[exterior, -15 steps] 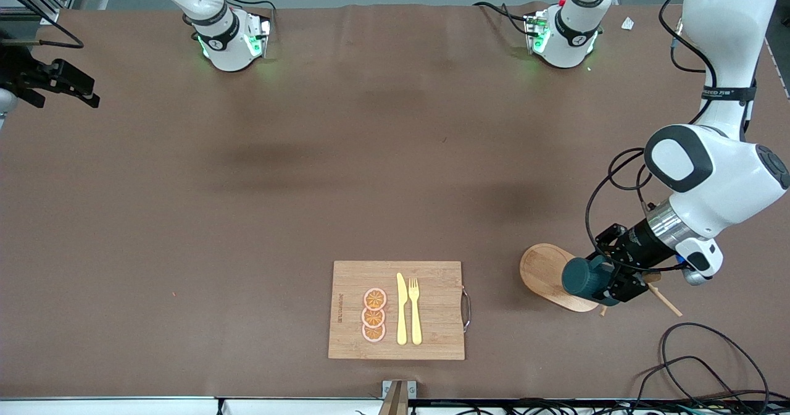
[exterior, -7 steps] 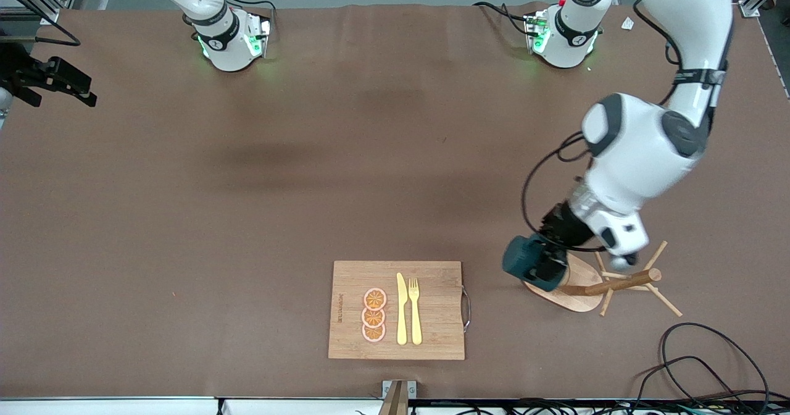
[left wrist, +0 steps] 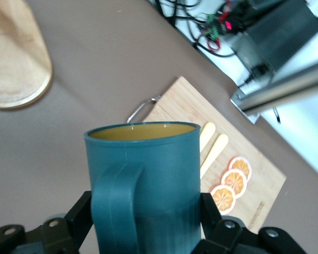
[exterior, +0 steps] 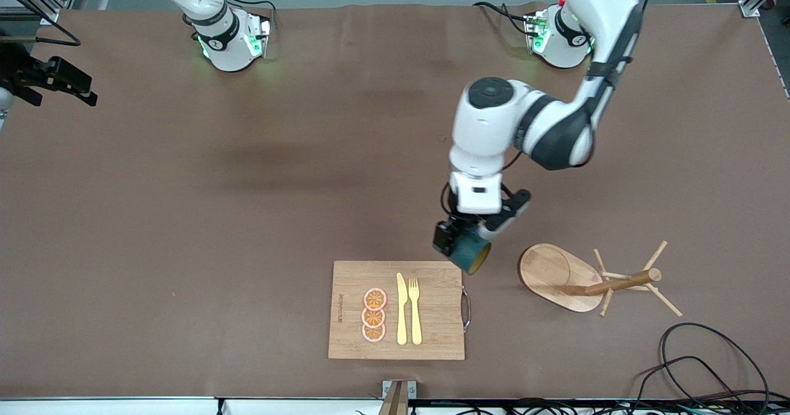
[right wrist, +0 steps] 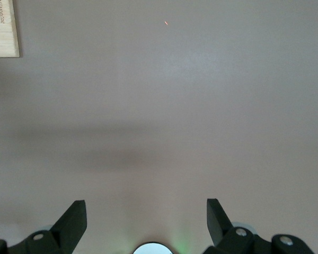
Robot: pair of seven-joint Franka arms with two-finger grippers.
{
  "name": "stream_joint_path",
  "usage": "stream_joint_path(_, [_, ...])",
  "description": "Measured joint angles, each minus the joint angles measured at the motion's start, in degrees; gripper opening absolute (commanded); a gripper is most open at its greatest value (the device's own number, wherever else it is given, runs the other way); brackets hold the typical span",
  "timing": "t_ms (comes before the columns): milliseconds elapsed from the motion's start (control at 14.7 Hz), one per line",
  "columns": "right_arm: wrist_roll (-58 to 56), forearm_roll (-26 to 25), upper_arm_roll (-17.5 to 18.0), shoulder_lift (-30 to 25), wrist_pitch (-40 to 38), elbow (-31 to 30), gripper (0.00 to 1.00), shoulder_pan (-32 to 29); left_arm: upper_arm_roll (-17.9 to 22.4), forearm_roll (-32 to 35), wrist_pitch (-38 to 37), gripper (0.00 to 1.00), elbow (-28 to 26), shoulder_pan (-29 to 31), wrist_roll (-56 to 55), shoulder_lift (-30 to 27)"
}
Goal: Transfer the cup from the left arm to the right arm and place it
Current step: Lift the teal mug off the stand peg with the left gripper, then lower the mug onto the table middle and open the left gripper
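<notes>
**Inspector:** Start nearest the front camera. What lies there, and why does it matter?

**Assistant:** A wooden cutting board (exterior: 396, 310) carries three orange slices (exterior: 374, 315), a yellow knife (exterior: 401, 309) and a yellow fork (exterior: 415, 310), laid out neatly. Beside it, toward the left arm's end of the table, stands the wooden peg rack (exterior: 571, 279) on its oval base; no cup hangs on its pegs.

**Inspector:** And the cup?

**Assistant:** The cup (exterior: 468, 252) is in the air, over the board's corner that lies nearest the rack. The left gripper (exterior: 461, 242) is clamped on its body; in the left wrist view the fingers (left wrist: 79, 217) press either side of the teal wall, the handle (left wrist: 116, 203) faces the camera and the yellow inside shows at the rim. The cup is tilted with its mouth pointing away from the wrist. I judge that this leaves the rim end clear for a second grip.

**Inspector:** The receiving side?

**Assistant:** The right gripper (exterior: 58, 84) waits at the right arm's end of the table, well apart from the cup. Its wrist view shows the fingers (right wrist: 71, 222) spread wide over bare table (right wrist: 164, 106), holding nothing.

**Inspector:** Assessment?

**Assistant:** Handover not yet made. The arms are too far apart; both must close toward mid-table first.
</notes>
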Motion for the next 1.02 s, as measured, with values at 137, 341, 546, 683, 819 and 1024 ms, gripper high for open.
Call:
stream_joint_path(137, [-0.08,0.00,-0.04,0.00,-0.15,0.00,1.00,0.00,0.09,9.64,-0.09,0.55,0.08,-3.10,-1.97,1.90])
stream_joint_path(341, [-0.62,0.00,-0.23,0.00,-0.26,0.00,1.00,-0.03,0.13,24.27,-3.62,0.53,0.22,-8.67,-7.18,5.39])
stream_joint_path(546, [-0.86,0.00,-0.33,0.01,-0.84,0.00,1.00,-0.03,0.19,38.52,-10.13,0.52,0.94,-15.53,-18.43,10.33])
stream_joint_path(683, [-0.93,0.00,-0.36,0.01,-0.93,0.00,1.00,-0.03,0.24,47.14,-15.23,0.52,1.27,-19.37,-24.99,14.14])
stream_joint_path(819, [-0.96,0.00,-0.37,0.01,-0.93,0.00,1.00,-0.03,0.32,55.32,-18.24,0.52,1.49,-21.77,-32.00,17.59])
stream_joint_path(1024, [-1.00,0.00,-0.36,0.03,-0.93,0.00,1.00,-0.03,0.36,63.26,-23.89,0.54,1.87,-24.37,-40.74,21.18])
